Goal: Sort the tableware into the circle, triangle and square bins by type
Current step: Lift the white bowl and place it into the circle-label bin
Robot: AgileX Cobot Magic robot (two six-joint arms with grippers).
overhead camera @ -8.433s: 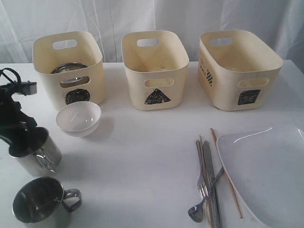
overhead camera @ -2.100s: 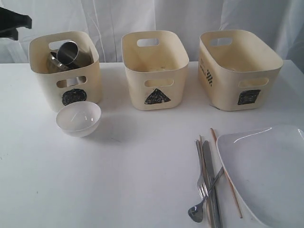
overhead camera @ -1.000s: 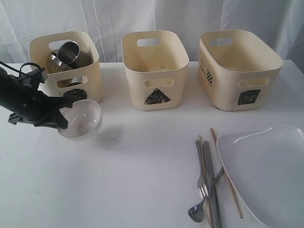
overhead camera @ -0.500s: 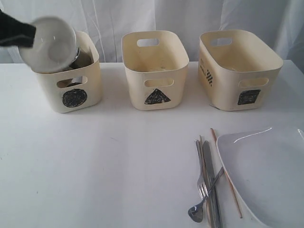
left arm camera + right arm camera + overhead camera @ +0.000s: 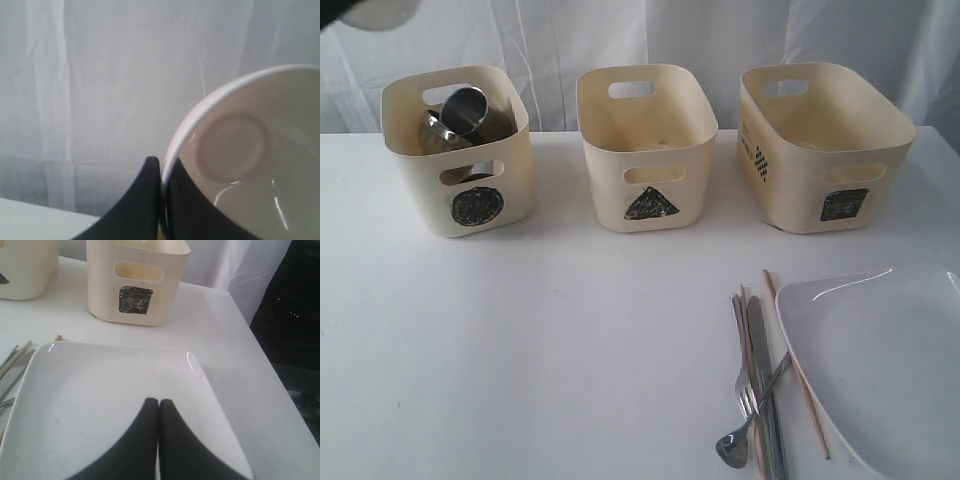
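My left gripper (image 5: 162, 167) is shut on the rim of the small white bowl (image 5: 250, 160), one finger inside and one outside. In the exterior view only the bowl's edge (image 5: 375, 12) shows, at the top left corner, high above the circle bin (image 5: 460, 160). That bin holds steel mugs (image 5: 468, 108); I cannot pick out the steel bowl among them. The triangle bin (image 5: 645, 150) and square bin (image 5: 825, 150) look empty. Fork, knife and spoon (image 5: 760, 390) lie beside the chopsticks (image 5: 798, 365) and the white plate (image 5: 880, 360). My right gripper (image 5: 158, 404) hovers shut over the plate (image 5: 100, 390), holding nothing.
The white table (image 5: 570, 340) carries the three bins in a row along the back, before a white curtain (image 5: 720, 30). The plate runs off the exterior view's lower right corner. The table's right edge (image 5: 260, 365) drops to a dark floor.
The left gripper took the white bowl off the table in front of the circle bin and raised it; over the last half second it rose further, nearly out of the exterior view.
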